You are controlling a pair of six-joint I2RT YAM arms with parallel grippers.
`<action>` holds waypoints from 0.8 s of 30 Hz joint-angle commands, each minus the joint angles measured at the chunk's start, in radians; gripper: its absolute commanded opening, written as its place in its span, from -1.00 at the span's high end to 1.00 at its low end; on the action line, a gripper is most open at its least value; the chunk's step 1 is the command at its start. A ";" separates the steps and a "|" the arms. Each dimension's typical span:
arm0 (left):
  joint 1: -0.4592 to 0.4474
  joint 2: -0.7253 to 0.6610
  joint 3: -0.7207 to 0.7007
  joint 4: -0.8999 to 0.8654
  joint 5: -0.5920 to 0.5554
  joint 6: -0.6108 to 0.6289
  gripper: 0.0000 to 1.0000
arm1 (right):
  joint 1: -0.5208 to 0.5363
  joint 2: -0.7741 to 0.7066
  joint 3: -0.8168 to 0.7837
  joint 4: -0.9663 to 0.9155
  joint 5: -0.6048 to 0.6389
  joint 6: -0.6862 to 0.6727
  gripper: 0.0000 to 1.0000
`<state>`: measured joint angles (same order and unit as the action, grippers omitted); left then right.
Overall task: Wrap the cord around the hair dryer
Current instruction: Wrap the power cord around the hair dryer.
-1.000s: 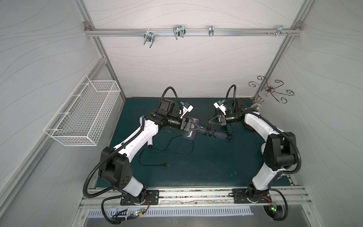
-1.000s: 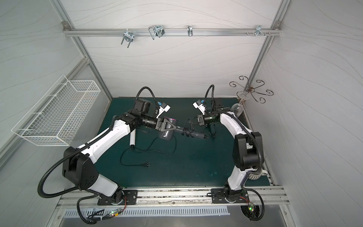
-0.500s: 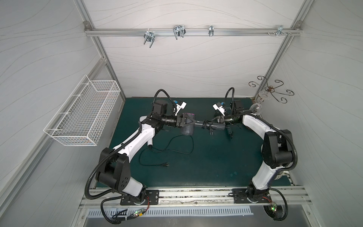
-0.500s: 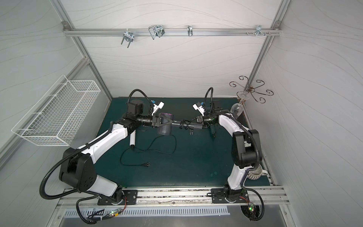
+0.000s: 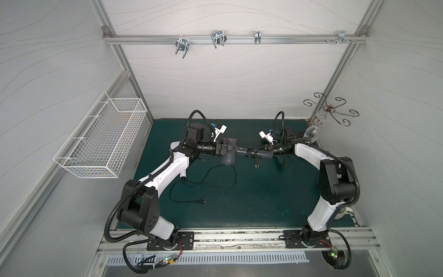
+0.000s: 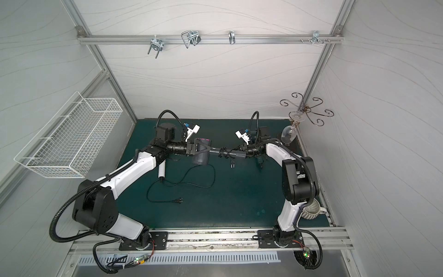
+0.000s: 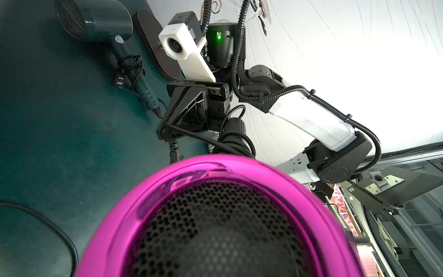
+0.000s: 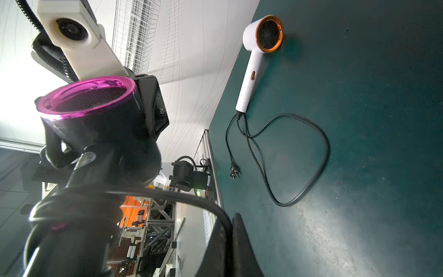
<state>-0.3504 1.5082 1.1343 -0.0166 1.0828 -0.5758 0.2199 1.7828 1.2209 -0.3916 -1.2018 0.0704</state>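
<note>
Left end effector [image 5: 233, 151]: grasping dryer [image 5: 227, 162] by its barrel.
Right end effector [image 7: 162, 130]: clenched on cord [image 7: 236, 140].
Dryer: held above table [image 5: 263, 191], between the arms, cord coiled round its handle.

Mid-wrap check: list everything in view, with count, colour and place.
Table mat: 1, dark green.
Hair dryer with glossy magenta rim: 1, black, held above the mat.
Its power cord: 1, black, partly wound on its handle.
Hair dryer with copper rim: 1, white, mat's left side; loose black cord.
Third hair dryer: 1, dark grey-blue, mat's right side; wrapped cord.
Wire basket: 1, white, left wall.
Scrolled metal rack: 1, dark, back right corner.
Wine glass: 1, clear, hanging from rack.
Ribbed cup: 1, white, by right arm's base.
Metal hooks: 4, silver, back rail.
Left gripper: 1, black, closed on magenta-rimmed dryer's head.
Right gripper: 1, black, shut on its cord.
</note>
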 commanded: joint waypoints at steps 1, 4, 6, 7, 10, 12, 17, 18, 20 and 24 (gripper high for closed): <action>0.016 -0.018 0.024 0.136 -0.052 0.049 1.00 | -0.009 0.007 -0.012 -0.012 0.053 0.042 1.00; 0.016 -0.021 0.012 0.114 -0.091 0.084 1.00 | -0.008 -0.002 -0.019 -0.023 0.062 0.060 1.00; 0.016 -0.019 0.003 0.116 -0.088 0.088 1.00 | -0.013 -0.009 -0.024 -0.036 0.074 0.061 1.00; 0.016 -0.019 -0.005 0.127 -0.081 0.082 1.00 | -0.019 -0.009 -0.023 -0.041 0.074 0.061 1.00; 0.022 -0.042 -0.033 0.177 -0.060 0.051 1.00 | -0.049 -0.016 -0.022 -0.051 0.061 0.064 1.00; 0.027 -0.056 -0.048 0.218 -0.042 0.016 1.00 | -0.068 -0.028 -0.022 -0.046 0.043 0.075 1.00; 0.038 -0.072 -0.098 0.366 -0.035 -0.091 1.00 | -0.073 -0.045 -0.028 -0.021 0.030 0.114 1.00; 0.042 -0.070 -0.117 0.420 -0.040 -0.127 1.00 | -0.072 -0.047 -0.031 -0.014 0.033 0.127 1.00; 0.044 -0.058 -0.142 0.500 -0.051 -0.174 1.00 | -0.067 -0.046 -0.036 -0.010 0.053 0.142 1.00; 0.048 -0.029 -0.150 0.572 -0.068 -0.214 1.00 | -0.065 -0.041 -0.075 0.019 0.090 0.181 1.00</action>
<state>-0.3347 1.4937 0.9569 0.3099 1.0691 -0.7200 0.1734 1.7573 1.1889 -0.3691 -1.1973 0.2070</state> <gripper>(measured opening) 0.770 0.071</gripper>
